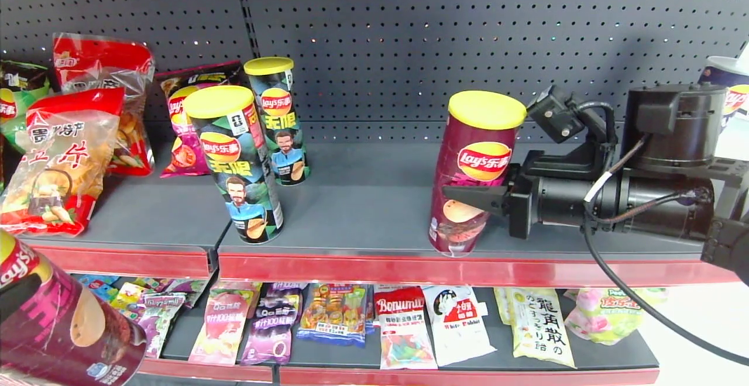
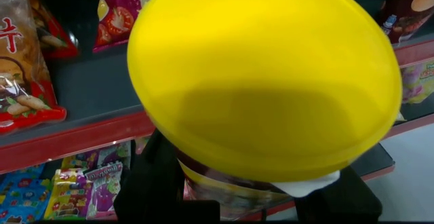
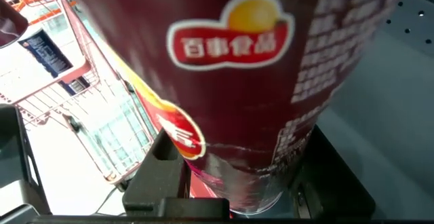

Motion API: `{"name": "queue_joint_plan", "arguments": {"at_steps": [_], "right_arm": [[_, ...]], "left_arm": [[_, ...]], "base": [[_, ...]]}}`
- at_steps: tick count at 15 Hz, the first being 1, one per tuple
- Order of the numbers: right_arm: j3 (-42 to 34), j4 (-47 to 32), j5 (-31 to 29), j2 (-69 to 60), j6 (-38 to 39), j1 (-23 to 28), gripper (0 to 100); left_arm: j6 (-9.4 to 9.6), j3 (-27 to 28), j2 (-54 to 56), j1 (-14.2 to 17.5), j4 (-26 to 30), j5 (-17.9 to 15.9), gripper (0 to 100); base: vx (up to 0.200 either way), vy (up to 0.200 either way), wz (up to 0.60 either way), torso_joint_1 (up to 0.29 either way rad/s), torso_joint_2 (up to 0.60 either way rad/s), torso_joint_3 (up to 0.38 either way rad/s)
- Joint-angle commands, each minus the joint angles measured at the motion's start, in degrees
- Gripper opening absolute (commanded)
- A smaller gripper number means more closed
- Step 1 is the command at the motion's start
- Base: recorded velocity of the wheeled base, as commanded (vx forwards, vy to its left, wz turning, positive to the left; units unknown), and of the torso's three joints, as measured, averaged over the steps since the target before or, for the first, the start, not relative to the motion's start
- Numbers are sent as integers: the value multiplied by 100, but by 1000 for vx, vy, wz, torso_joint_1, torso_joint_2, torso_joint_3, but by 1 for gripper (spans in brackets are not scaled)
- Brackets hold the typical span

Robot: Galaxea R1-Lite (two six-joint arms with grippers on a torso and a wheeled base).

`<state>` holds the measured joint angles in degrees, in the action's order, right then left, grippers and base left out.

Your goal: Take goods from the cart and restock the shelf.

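A maroon chip can [image 1: 475,169] with a yellow lid stands, leaning slightly, on the grey shelf [image 1: 363,199] close to its red front edge. My right gripper [image 1: 471,196] comes in from the right and is shut around the can's lower half. In the right wrist view the same maroon can [image 3: 258,81] sits between the gripper's fingers [image 3: 159,173]. A second maroon can [image 1: 55,316] is low at the left in front of the shelf. My left gripper [image 2: 258,193] is shut on it below its yellow lid [image 2: 264,75].
Two dark cans [image 1: 237,164] [image 1: 278,120] with yellow lids stand left of centre, and snack bags [image 1: 61,158] lie at the far left. Another can [image 1: 725,90] is at the far right. Candy bags [image 1: 404,324] fill the lower shelf. A wire cart [image 3: 74,88] stands behind.
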<state>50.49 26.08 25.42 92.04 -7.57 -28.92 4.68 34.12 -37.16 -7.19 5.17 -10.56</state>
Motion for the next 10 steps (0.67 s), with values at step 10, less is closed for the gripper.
{"name": "queue_joint_plan", "arguments": {"at_steps": [10], "right_arm": [[330, -68, 16, 227, 1, 105, 0]], "left_arm": [[-2, 7, 15, -1, 2, 1, 0]], "base": [[0, 0, 0, 0, 0, 0]]}}
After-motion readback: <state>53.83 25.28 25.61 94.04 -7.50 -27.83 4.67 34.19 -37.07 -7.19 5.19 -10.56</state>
